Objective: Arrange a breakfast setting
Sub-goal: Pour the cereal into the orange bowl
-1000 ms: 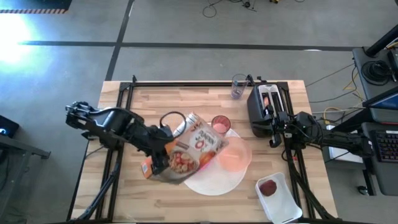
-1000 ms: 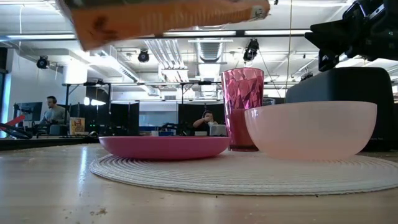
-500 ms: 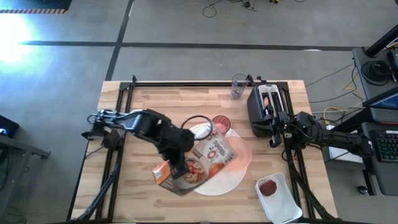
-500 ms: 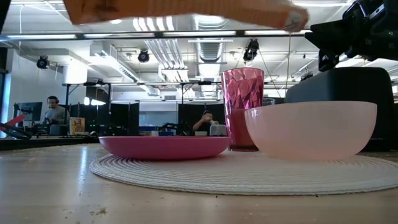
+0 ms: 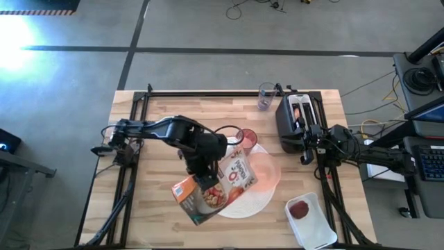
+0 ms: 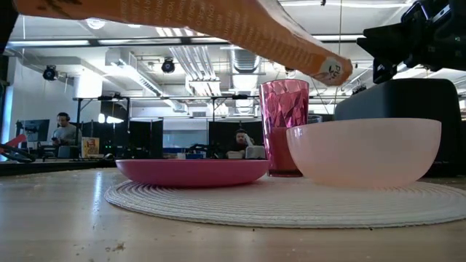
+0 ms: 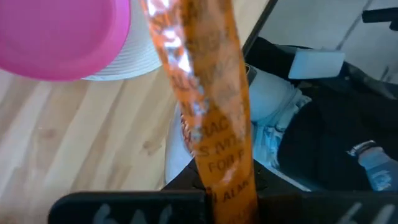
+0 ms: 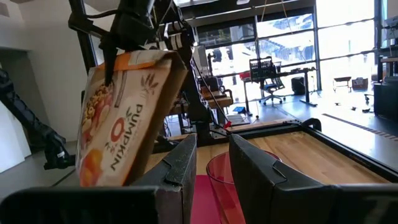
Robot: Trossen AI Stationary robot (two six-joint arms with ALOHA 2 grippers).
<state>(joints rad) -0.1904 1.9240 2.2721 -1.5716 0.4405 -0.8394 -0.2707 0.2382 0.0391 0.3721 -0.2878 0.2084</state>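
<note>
Left gripper is clamped tight on the cereal box, gripping one end of it, box held in the air and tipped down toward the peach bowl. In the low view the box's free corner hangs just above the bowl and close to the pink tumbler, touching neither that I can tell.

Handling guess: thin cardboard, light, probably part full, so the contents slide and the weight moves toward the low end as it tilts. The walls crush if squeezed hard. Best hold is across the narrow faces near a closed end, not on the wide printed panels, which would bow. Whether the top flap is open can't be seen.

Peach bowl looks like thin plastic, light, easy to knock or skid on the woven white disc. Tumbler is tall and tips easily. Magenta plate sits on the disc beside the bowl.

Right gripper waits near the black toaster, fingers partly apart in its wrist view, holding nothing. Small red fruit sits in the white tray at the table's near right corner.
</note>
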